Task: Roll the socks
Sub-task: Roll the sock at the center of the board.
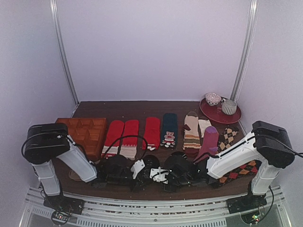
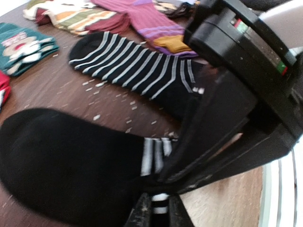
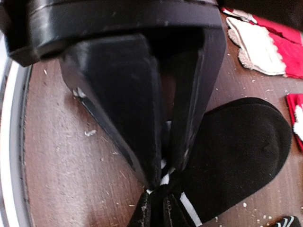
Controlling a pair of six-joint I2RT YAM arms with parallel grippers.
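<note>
The white-cuffed black ankle sock (image 2: pixel 61 161) is clamped at its cuff, bottom centre of each wrist view, by the closed left gripper (image 2: pixel 159 208) and right gripper (image 3: pixel 161 205). The thinly white-striped black sock (image 2: pixel 132 61) is laid on the brown wooden surface (image 2: pixel 61 90), upper centre.

A dark brown wooden table (image 1: pixel 124 108) fills the floor of a small enclosed booth. Plain pale walls close it in: a back wall (image 1: pixel 156 47), a left wall (image 1: pixel 23 71) and a right wall (image 1: pixel 279 61), all with a faint lilac cast under soft, even light. Two thin metal posts, one at the left (image 1: pixel 64 56) and one at the right (image 1: pixel 245 52), rise from the table's far corners. A silver ribbed rail (image 1: pixel 156 208) runs along the near edge. Up close, the wood grain shows, scattered with small white flecks (image 2: pixel 94 99).
</note>
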